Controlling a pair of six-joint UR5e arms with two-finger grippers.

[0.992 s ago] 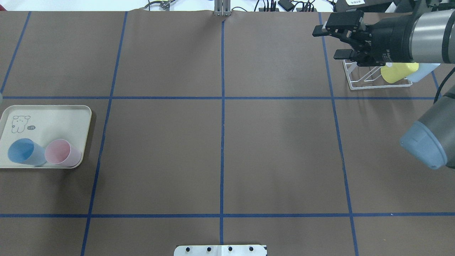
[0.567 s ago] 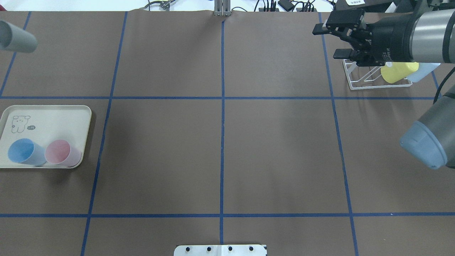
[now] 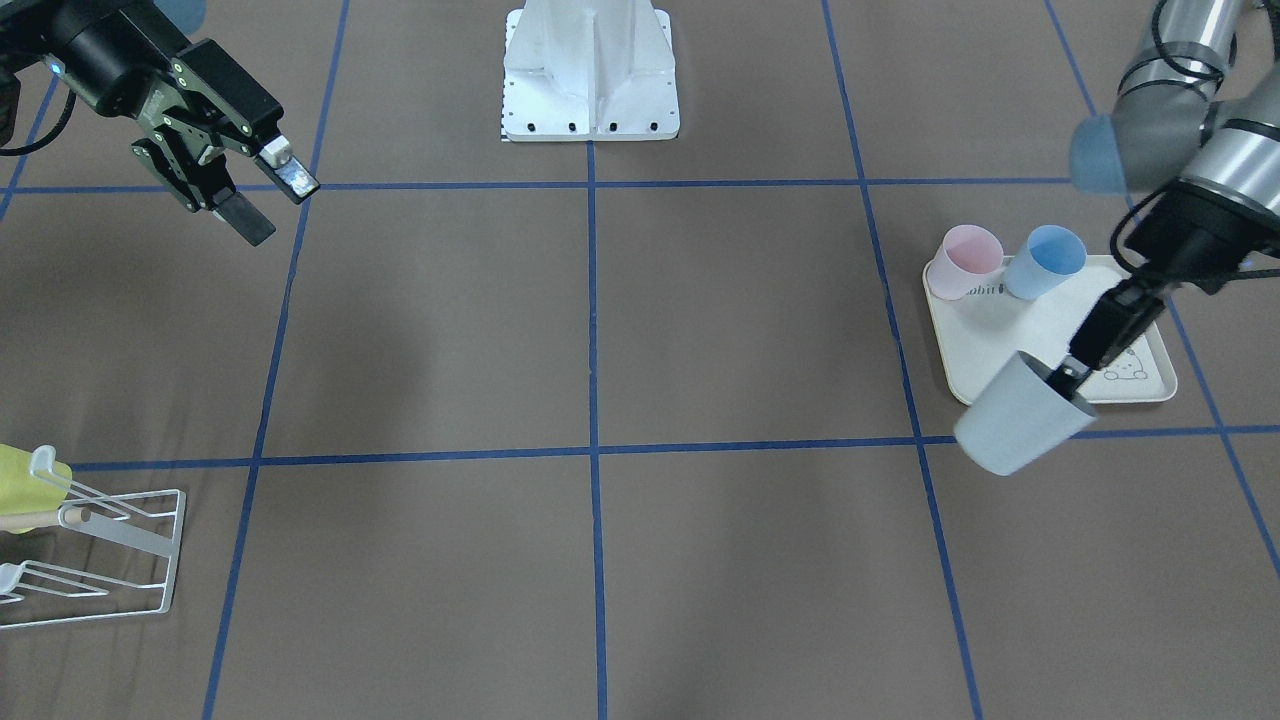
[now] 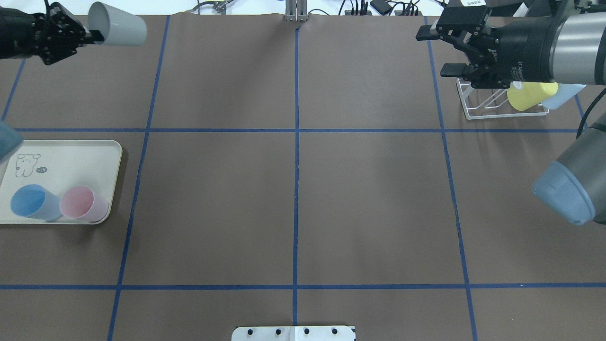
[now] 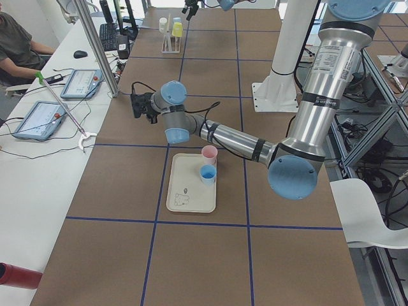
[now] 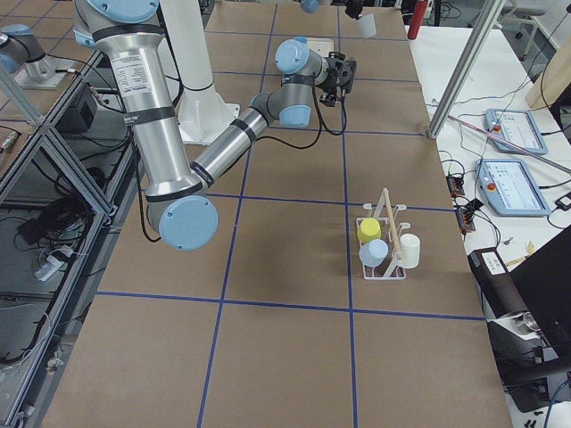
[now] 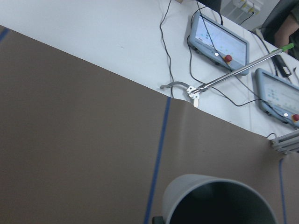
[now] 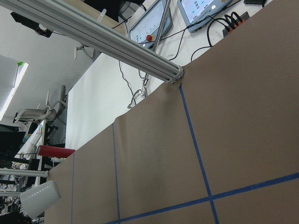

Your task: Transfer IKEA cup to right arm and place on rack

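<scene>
Front view, cup: you see the grey cup (image 3: 1010,420) held sideways in the air over the tray (image 3: 1020,335) corner on your side. The left gripper (image 3: 1068,376) is clamped on its rim, one finger inside.
Front view, other arm: the right gripper (image 3: 275,203) is empty with its fingers apart, well away from the tray.
Overhead, change: within the last second the cup and left gripper have come into view beyond the tray. The right gripper has barely shifted and waits high over the table, to one side of the rack (image 4: 492,111).
Meaning: I judge the carry toward the handover has begun. No transfer yet.
Right side view: the rack, well apart from the tray, already holds three cups.
Wrist views: the left shows the cup's open mouth, and the right shows the cup small and distant.
Surface: the table (image 4: 293,199) is covered in brown paper with blue tape lines.
Room: white benches, tablets, cables, and a seated person.
</scene>
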